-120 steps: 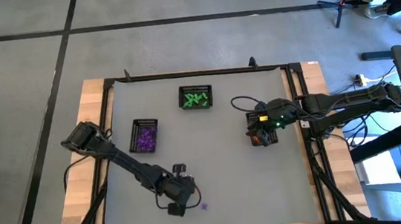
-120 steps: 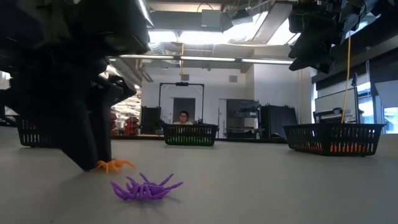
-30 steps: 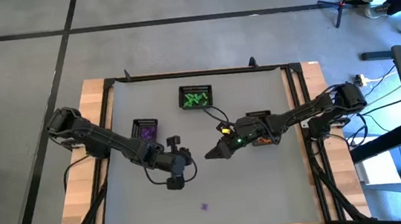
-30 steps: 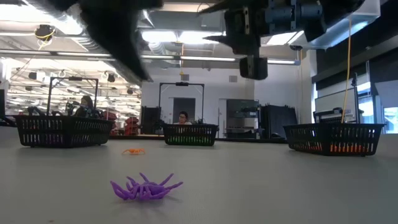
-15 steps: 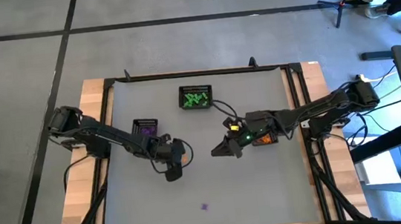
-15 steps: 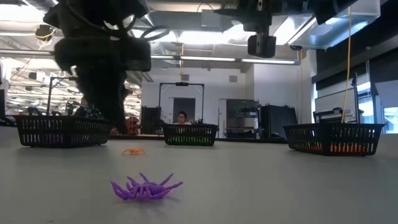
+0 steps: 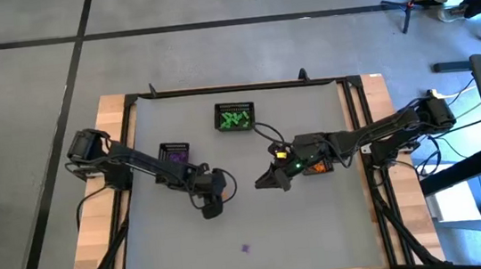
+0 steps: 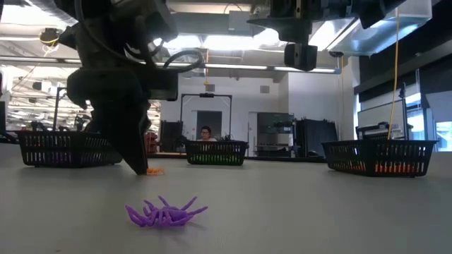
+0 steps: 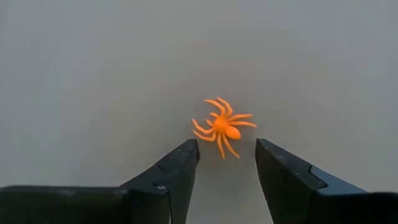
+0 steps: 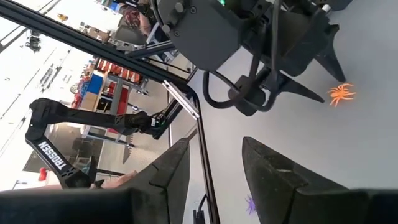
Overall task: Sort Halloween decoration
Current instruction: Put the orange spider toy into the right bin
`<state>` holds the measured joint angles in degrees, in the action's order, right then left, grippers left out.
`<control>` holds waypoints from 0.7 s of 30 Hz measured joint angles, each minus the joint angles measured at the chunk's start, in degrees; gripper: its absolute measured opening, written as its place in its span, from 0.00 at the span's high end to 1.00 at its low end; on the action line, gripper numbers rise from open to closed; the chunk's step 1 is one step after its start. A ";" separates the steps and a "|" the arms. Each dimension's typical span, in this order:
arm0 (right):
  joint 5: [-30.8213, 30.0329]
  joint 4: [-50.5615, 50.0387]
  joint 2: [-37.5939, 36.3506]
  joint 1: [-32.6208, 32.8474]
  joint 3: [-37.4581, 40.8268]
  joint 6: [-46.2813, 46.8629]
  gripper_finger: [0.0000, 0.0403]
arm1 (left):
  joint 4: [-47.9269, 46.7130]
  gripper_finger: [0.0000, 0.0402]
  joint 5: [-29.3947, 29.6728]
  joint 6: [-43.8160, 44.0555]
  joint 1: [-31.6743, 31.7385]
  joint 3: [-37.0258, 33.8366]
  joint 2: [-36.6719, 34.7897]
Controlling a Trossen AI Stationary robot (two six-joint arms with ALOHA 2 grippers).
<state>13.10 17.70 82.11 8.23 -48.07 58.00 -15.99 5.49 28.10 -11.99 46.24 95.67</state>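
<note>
From overhead we cannot make out the orange spider; the left gripper (image 7: 212,211) covers that spot on the table (image 7: 322,224). The left wrist view settles it: the orange plastic spider (image 9: 222,126) lies flat on the grey surface just ahead of the two dark fingers (image 9: 176,168), which stand apart with a clear gap and hold nothing. In the low view the same gripper's tip points down to the tabletop, and only a sliver of the orange spider shows beside it.

Working left to right across the table, the black mesh basket (image 7: 174,161) near the left arm holds purple trinkets (image 7: 174,166). The basket at the far edge (image 7: 235,117) holds green ones (image 7: 236,118). A third basket (image 8: 379,157) sits to the right; from above the right arm hides most of it, but the low view shows orange pieces (image 8: 390,168) through its mesh, too small to identify singly.

A purple spider (image 7: 245,249) lies alone near the front edge, well apart from both arms and all baskets.

The right gripper (image 7: 264,184) hovers above mid-table, pointing toward the left arm; its fingers (image 10: 172,165) are parted and empty.

A person shows small and dim in the room beyond the green basket.
</note>
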 joint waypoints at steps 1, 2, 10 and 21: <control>0.00 0.00 0.00 0.00 -0.01 0.00 0.64 | 0.15 0.60 0.16 0.27 0.00 0.03 0.30; 0.02 0.00 0.00 0.00 0.01 0.00 0.64 | 0.20 0.60 0.20 0.50 -0.02 0.05 0.55; 0.02 -0.12 0.00 0.00 -0.01 0.00 0.64 | 0.47 0.76 3.81 1.40 -0.60 0.14 1.30; -0.24 -0.36 0.00 0.00 0.01 -0.02 0.64 | -2.04 1.00 4.36 -0.14 -0.84 4.20 1.55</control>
<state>12.86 17.34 82.11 8.23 -48.05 57.98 -18.04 9.86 27.95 -12.83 50.44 97.22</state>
